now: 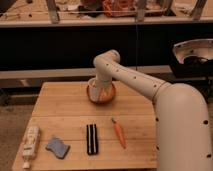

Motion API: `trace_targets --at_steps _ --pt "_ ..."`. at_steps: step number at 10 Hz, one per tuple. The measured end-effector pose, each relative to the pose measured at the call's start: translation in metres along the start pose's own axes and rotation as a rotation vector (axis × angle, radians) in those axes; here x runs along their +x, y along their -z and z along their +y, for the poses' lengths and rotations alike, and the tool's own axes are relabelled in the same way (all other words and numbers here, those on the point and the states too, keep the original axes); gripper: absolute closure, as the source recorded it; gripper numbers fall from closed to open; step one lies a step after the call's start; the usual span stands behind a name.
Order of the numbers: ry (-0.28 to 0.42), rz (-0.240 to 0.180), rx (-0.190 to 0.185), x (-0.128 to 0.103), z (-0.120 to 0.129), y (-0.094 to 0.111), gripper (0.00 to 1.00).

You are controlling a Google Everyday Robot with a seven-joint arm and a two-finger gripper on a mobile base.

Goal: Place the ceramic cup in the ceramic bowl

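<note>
The round orange-brown ceramic bowl point(102, 96) stands on the wooden table point(65, 107), at the middle of its far side. My arm reaches over from the right and bends down into the bowl. My gripper point(100, 87) is right over or inside the bowl's opening and covers much of it. A pale cream shape point(93, 83) at the bowl's upper left rim, against the gripper, looks like the ceramic cup. I cannot tell whether it is held or resting in the bowl.
An orange carrot point(119, 133) lies at the front right of the table. A black ribbed object point(91, 139) lies beside it, then a blue sponge point(57, 147) and a white bottle point(31, 142) at the front left. A dark counter runs behind the table.
</note>
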Motion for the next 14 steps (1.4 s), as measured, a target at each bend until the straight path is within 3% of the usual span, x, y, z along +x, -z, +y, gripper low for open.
trace_targets --at_steps 1,14 --pt "-0.003 -0.001 0.005 0.0 -0.001 0.003 0.2" --pt "-0.043 -0.012 0.016 0.004 -0.002 0.017 0.2"
